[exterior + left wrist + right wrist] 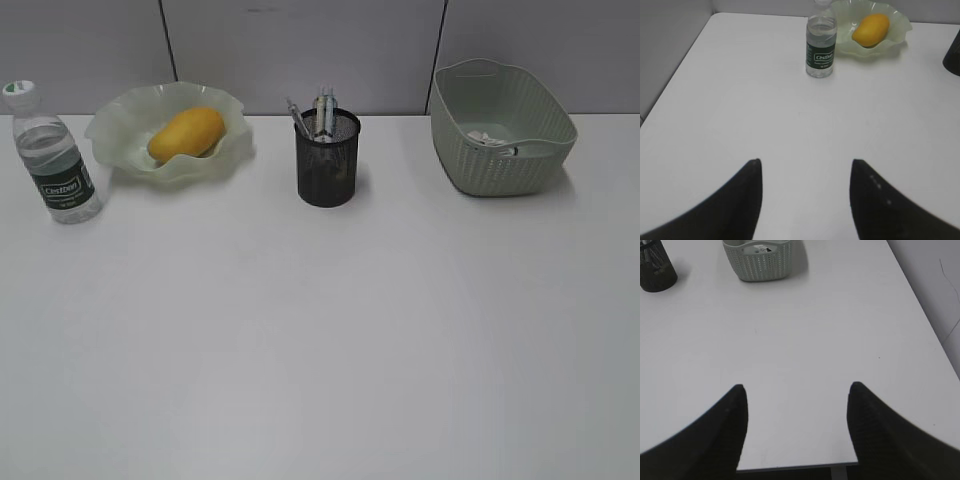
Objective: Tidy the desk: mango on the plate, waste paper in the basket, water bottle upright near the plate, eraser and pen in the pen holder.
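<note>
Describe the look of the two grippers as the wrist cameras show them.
The left gripper and right gripper each show two matte black fingers, broad at the base and tapering to curved, pointed tips. The right one's fingers bear a fine dotted texture. No cables, markings or arm links are visible.

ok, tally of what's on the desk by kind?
Containers: 3, the plate, pen holder, basket
Fruit: 1, the mango on the plate
Bottles: 1, the water bottle, upright
Paper scraps: 1, the waste paper in the basket
Pens: at least 2
Total: at least 8
</note>
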`<state>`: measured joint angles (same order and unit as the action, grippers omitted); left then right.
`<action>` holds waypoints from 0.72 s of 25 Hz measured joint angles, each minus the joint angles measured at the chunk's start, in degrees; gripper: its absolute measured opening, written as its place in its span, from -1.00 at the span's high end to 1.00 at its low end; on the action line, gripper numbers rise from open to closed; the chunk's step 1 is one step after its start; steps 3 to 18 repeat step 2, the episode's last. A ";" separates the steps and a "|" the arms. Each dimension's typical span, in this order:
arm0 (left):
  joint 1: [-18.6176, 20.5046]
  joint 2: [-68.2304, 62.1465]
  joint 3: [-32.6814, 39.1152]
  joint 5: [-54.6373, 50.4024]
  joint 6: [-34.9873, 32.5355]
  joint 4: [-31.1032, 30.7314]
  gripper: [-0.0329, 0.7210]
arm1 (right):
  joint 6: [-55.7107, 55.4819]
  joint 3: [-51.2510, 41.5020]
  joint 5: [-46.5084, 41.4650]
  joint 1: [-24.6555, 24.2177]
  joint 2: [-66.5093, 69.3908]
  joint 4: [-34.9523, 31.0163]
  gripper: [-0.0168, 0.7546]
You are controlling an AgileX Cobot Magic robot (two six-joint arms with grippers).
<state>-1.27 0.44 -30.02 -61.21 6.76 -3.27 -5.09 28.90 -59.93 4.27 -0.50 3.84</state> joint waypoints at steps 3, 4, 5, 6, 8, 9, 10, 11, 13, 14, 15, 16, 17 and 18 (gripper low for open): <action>0.00 0.00 0.00 0.00 0.00 0.00 -0.22 | 0.00 0.00 0.00 0.00 0.00 0.00 -0.34; 0.00 0.00 0.00 0.00 0.00 0.00 -0.22 | 0.00 0.00 0.00 0.00 0.00 0.00 -0.34; 0.00 0.00 0.00 0.00 0.00 0.00 -0.22 | 0.00 0.00 0.00 0.00 0.00 0.00 -0.34; 0.00 0.00 0.00 0.00 0.00 0.00 -0.22 | 0.00 0.00 0.00 0.00 0.00 0.00 -0.34; 0.00 0.00 0.00 0.00 0.00 0.00 -0.22 | 0.00 0.00 0.00 0.00 0.00 0.00 -0.34; 0.00 0.00 0.00 0.00 0.00 0.00 -0.22 | 0.00 0.00 0.00 0.00 0.00 0.00 -0.34; 0.00 0.00 0.00 0.00 0.00 0.00 -0.22 | 0.00 0.00 0.00 0.00 0.00 0.00 -0.34; 0.00 0.00 0.00 0.00 0.00 0.00 -0.22 | 0.00 0.00 0.00 0.00 0.00 0.00 -0.34; 0.00 0.00 0.00 0.00 0.00 0.00 -0.22 | 0.00 0.00 0.00 0.00 0.00 0.00 -0.34; 0.00 0.00 0.00 0.00 0.00 0.00 -0.22 | 0.00 0.00 0.00 0.00 0.00 0.00 -0.34; 0.00 0.00 0.00 0.00 0.00 0.00 -0.22 | 0.00 0.00 0.00 0.00 0.00 0.00 -0.34; 0.00 0.00 0.00 0.00 0.00 0.00 -0.22 | 0.00 0.00 0.00 0.00 0.00 0.00 -0.34; 0.00 0.00 0.00 0.00 0.00 0.00 -0.22 | 0.00 0.00 0.00 0.00 0.00 0.00 -0.34; 0.00 0.00 0.00 0.00 0.00 0.00 -0.22 | 0.00 0.00 0.00 0.00 0.00 0.00 -0.34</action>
